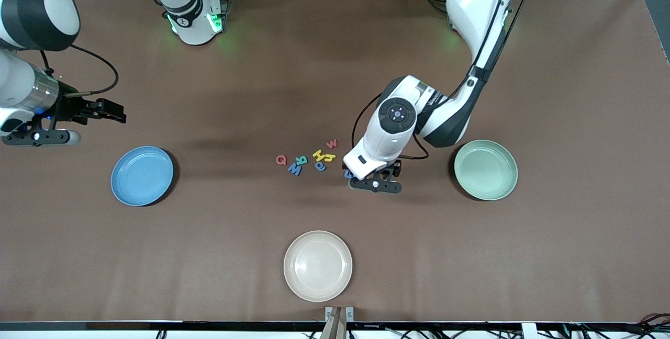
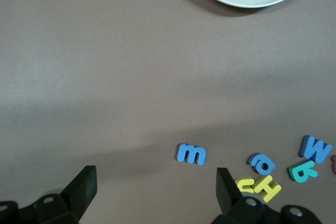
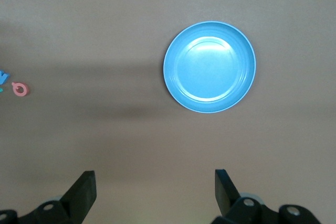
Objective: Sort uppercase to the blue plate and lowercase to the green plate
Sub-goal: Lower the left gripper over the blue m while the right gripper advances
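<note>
Left pincer (image 1: 376,176) is low over the counter (image 1: 335,67) at the end of the letter cluster toward the green plate (image 1: 486,169), jaws spread wide, nothing in them. A blue lowercase letter (image 2: 191,153) lies flat ahead of the pincer, roughly between the finger lines but not yet bracketed, in the left wrist view. Right pincer (image 1: 107,110) waits, released and empty, over bare counter near the blue plate (image 1: 142,175). Both target plates look empty, so sorting looks barely started. The remaining letters sit bunched mid-counter: red Q (image 1: 281,159), teal R (image 1: 301,160), blue W (image 1: 294,169), yellow H (image 1: 319,154) touching a small yellow letter (image 1: 330,158), blue a (image 1: 320,166), red w (image 1: 332,144). Risks: the letters are thin and flat, so fingers may skate over one or pinch only an edge and drop it in transit; the yellow pair touch, so a grab there could drag both; the cream plate (image 1: 317,265) is a decoy, and W versus w is easy to mix up.
</note>
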